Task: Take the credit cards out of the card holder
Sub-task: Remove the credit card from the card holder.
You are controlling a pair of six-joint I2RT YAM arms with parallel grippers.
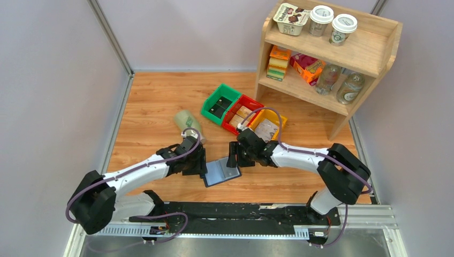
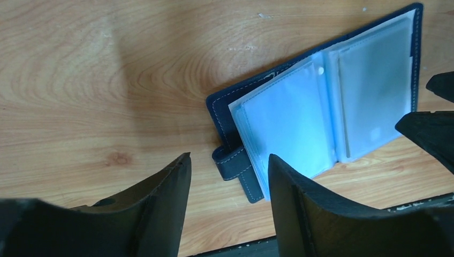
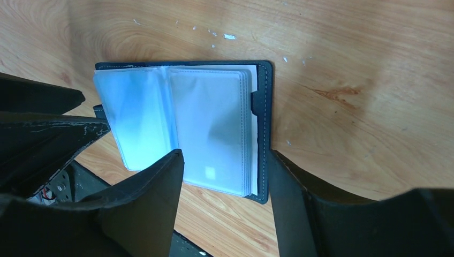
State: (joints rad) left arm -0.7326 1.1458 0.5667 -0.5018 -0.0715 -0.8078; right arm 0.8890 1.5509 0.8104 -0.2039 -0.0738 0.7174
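Observation:
The navy card holder lies open on the wooden table between my two grippers, its clear sleeves facing up. In the left wrist view the holder shows its snap tab toward my left gripper, which is open and empty just above it. In the right wrist view a pale grey credit card sits inside the top sleeve of the holder. My right gripper is open and empty, straddling the near corner of that half. In the top view the left gripper and the right gripper flank the holder.
Green, red and yellow bins stand behind the holder. A pale green plastic cup lies at the back left. A wooden shelf with cups and bottles stands at the back right. A black rail runs along the near edge.

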